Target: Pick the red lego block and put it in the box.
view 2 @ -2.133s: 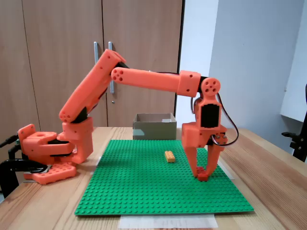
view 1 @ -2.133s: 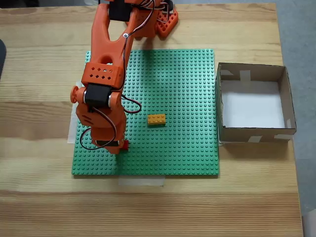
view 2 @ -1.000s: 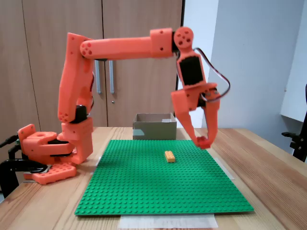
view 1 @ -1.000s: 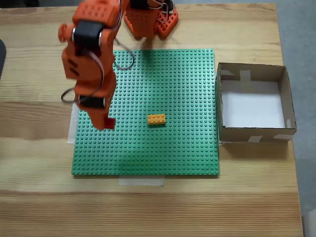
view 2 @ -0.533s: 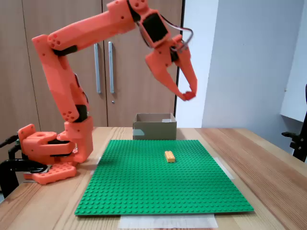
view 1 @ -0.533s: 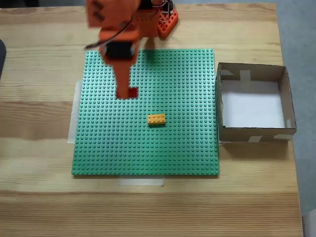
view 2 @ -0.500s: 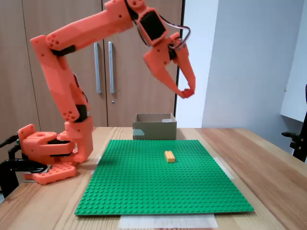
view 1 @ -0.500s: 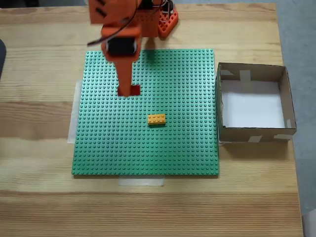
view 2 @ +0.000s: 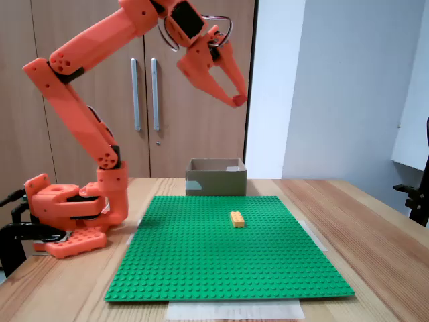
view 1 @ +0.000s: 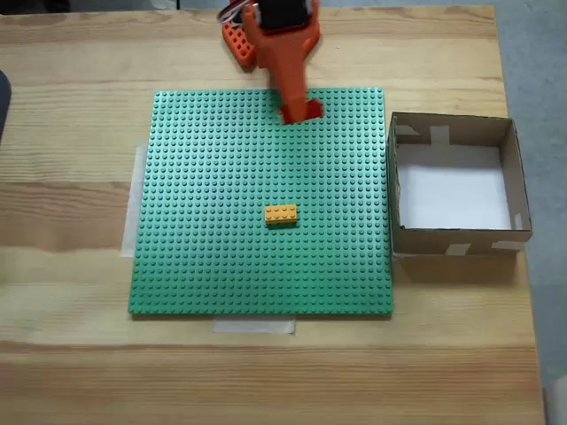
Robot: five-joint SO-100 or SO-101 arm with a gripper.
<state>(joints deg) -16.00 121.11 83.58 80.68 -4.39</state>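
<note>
High above the green baseplate point(view 1: 204, 257) my orange gripper point(view 1: 301, 110) point(view 2: 236, 100) is shut on the red lego block point(view 1: 304, 111) point(view 2: 238, 100), a small dark-red brick pinched at the fingertips. From above, it hangs over the plate's far edge, left of the box point(view 1: 514, 177). The box point(view 2: 216, 183) is a shallow cardboard square with a white bottom, standing off the plate's right side in the top-down fixed view and behind the plate in the side fixed view.
An orange-yellow brick point(view 1: 281, 213) point(view 2: 236, 219) sits near the middle of the green baseplate point(view 2: 228, 275). The arm's orange base point(view 2: 67, 215) stands at the far edge of the wooden table point(view 1: 71, 372). Wooden cupboard doors point(view 2: 80, 134) rise behind.
The arm lifted the red brick off the plate's near-left area, raised it high and swung it back and toward the box side, the gripper staying shut on it.
</note>
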